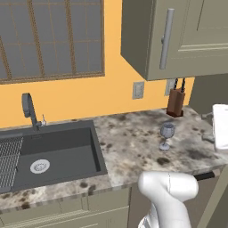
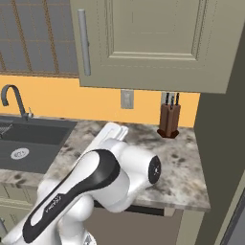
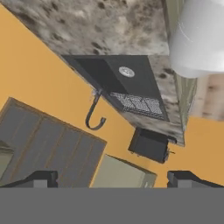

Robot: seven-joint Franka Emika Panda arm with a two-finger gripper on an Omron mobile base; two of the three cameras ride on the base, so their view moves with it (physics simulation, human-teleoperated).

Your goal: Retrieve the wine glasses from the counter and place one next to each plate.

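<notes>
On the counter (image 1: 133, 147), right of the sink (image 1: 49, 156), one wine glass (image 1: 167, 135) stands upright on its round foot, bowl up, with bare granite all around it. It is well clear of the sink's right edge and nearer the counter's right part than its left. Behind the glass, against the orange wall, a brown knife block (image 1: 176, 102) holds dark-handled knives; it is near the glass but not touching it. To the glass's right, at the picture's edge, is a white thing (image 1: 220, 127) that is cut off. A wall outlet (image 1: 138, 90) sits above the counter behind and left of the glass, and an upper cabinet (image 1: 178, 35) with a long bar handle hangs over that stretch. At the sink's back rim rises a dark curved faucet (image 1: 29, 109), with a window (image 1: 49, 40) above it.

The gripper (image 3: 112, 177) shows in the hand view as two dark fingertips (image 3: 41, 178) standing wide apart with nothing between them; beyond them that view, rolled over, takes in the sink, faucet and window. The arm's white links rise in front of the counter, well short of the glass.
</notes>
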